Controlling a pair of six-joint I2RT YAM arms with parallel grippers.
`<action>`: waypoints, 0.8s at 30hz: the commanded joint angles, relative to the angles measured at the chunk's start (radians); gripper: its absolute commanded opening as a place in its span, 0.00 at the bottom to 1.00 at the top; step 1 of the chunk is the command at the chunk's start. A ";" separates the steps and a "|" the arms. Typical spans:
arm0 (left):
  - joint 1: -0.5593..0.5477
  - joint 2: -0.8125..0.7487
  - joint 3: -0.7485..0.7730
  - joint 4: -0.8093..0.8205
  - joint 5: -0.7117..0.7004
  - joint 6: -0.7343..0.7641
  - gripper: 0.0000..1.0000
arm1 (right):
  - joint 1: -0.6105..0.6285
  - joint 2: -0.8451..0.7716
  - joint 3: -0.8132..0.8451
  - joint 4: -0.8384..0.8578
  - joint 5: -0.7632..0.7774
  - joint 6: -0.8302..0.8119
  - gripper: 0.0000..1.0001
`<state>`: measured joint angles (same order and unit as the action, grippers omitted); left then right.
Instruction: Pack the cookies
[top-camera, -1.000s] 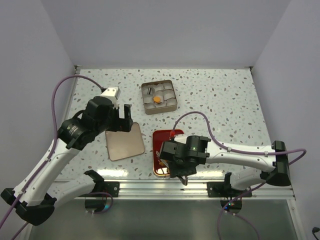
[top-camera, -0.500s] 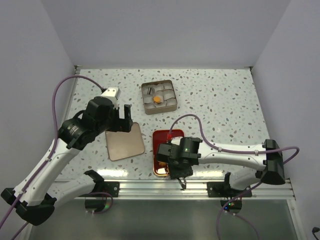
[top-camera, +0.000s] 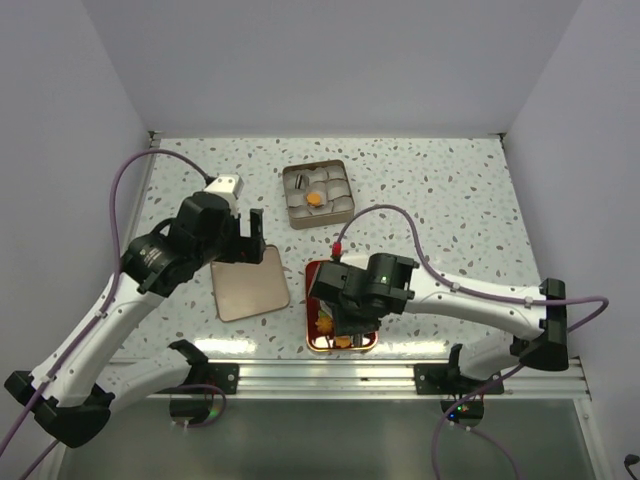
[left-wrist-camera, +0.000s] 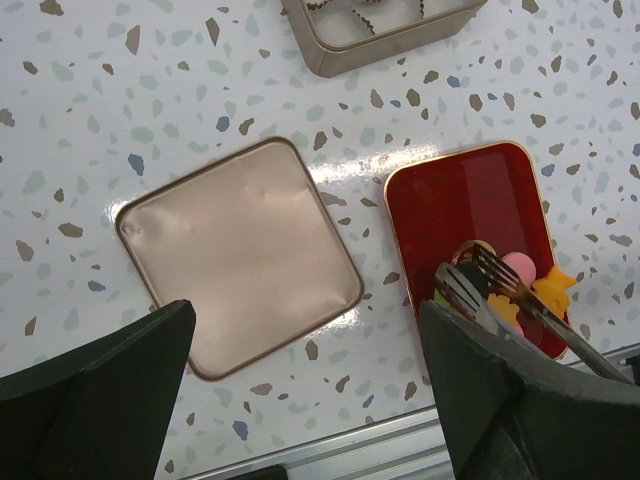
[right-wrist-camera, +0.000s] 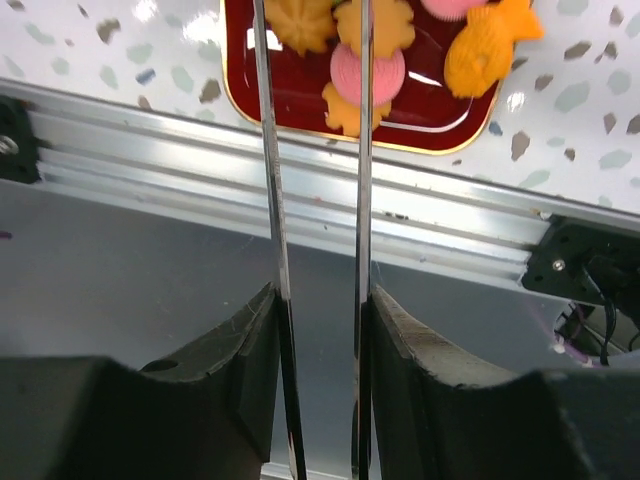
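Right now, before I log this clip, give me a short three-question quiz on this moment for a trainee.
1. Short answer: which arm's jaws hang open above the flat lid?
2. True or false: the right jaws are shut on the metal tongs.
3. Pick one: the orange cookie farthest from the arms lies A) in the tin, B) on the flat lid, C) on the bare table.

Key: 1 the left jaws; 2 true; 3 A.
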<state>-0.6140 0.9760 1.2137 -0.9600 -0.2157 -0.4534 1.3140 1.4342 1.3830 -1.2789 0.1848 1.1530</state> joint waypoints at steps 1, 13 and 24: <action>-0.004 0.006 0.020 0.010 -0.019 -0.014 1.00 | -0.077 -0.018 0.082 -0.016 0.082 -0.062 0.35; -0.006 0.052 0.069 -0.002 -0.063 -0.044 1.00 | -0.379 0.231 0.467 0.030 0.054 -0.410 0.35; -0.004 0.009 0.049 -0.054 -0.120 -0.120 1.00 | -0.645 0.549 0.886 0.075 -0.083 -0.588 0.35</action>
<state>-0.6159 1.0142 1.2457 -0.9916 -0.2977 -0.5331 0.7086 1.9373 2.1708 -1.2343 0.1562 0.6376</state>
